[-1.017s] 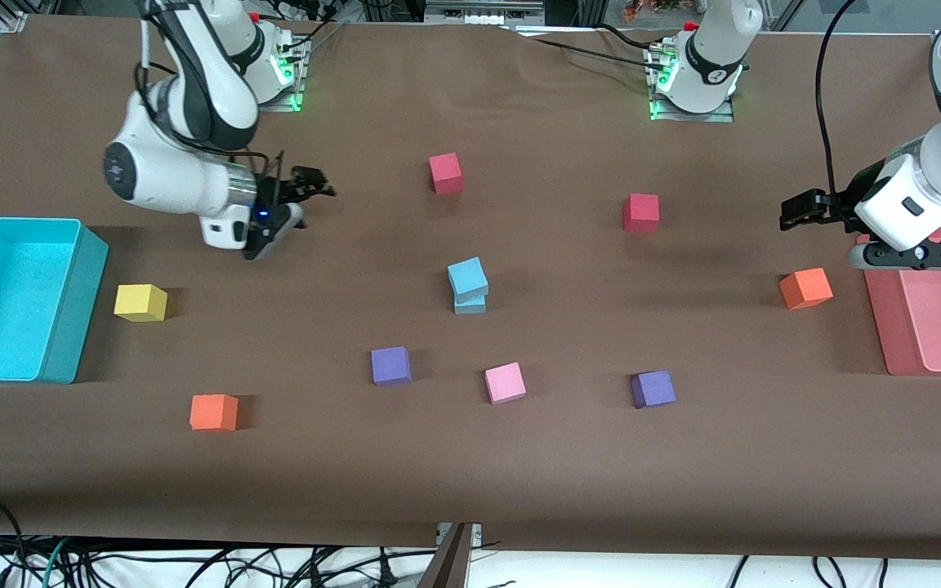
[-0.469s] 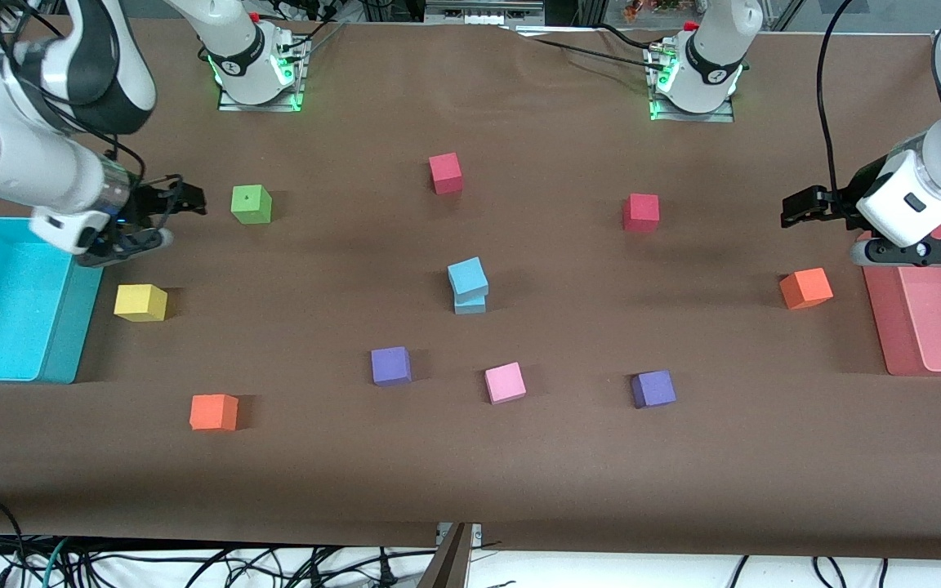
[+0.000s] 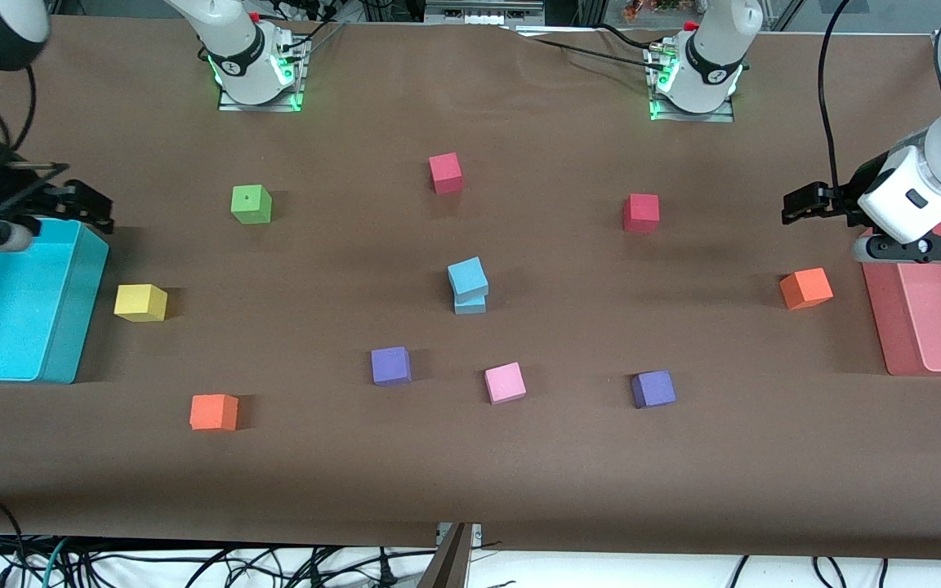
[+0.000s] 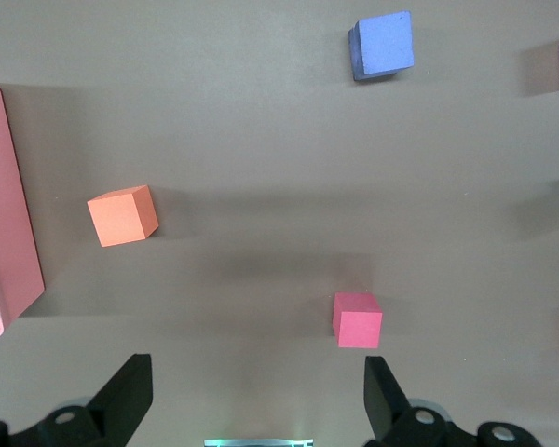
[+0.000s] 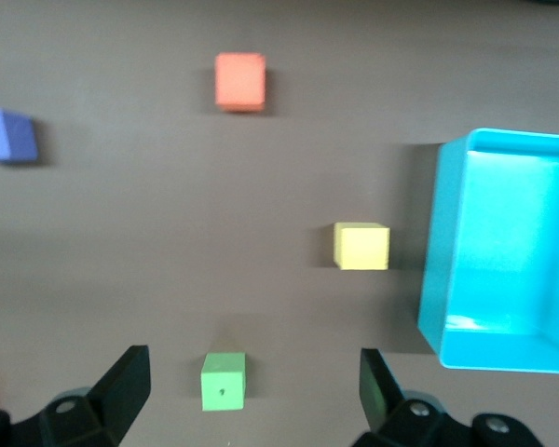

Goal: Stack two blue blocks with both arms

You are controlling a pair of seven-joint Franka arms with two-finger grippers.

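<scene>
The two blue blocks stand stacked in the middle of the table, the upper one point(image 3: 468, 277) turned a little askew on the lower one point(image 3: 470, 305). Neither wrist view shows them. My right gripper point(image 3: 86, 205) is open and empty in the air over the edge of the turquoise bin point(image 3: 70, 327), well away from the stack; in the right wrist view point(image 5: 252, 368) its jaws stand wide apart. My left gripper point(image 3: 791, 206) is open and empty in the air beside the pink tray point(image 3: 887, 327); it also shows open in the left wrist view point(image 4: 256, 372).
Loose cubes lie around the stack: green point(image 3: 251, 204), yellow point(image 3: 140, 302), orange point(image 3: 213, 412), purple point(image 3: 391, 365), pink point(image 3: 505, 382), purple point(image 3: 653, 389), orange point(image 3: 805, 287), two red point(image 3: 445, 172) point(image 3: 640, 212).
My right arm has swung from near the green cube out to the turquoise bin, uncovering the green cube. The left arm has barely moved. The blue stack has not moved.
</scene>
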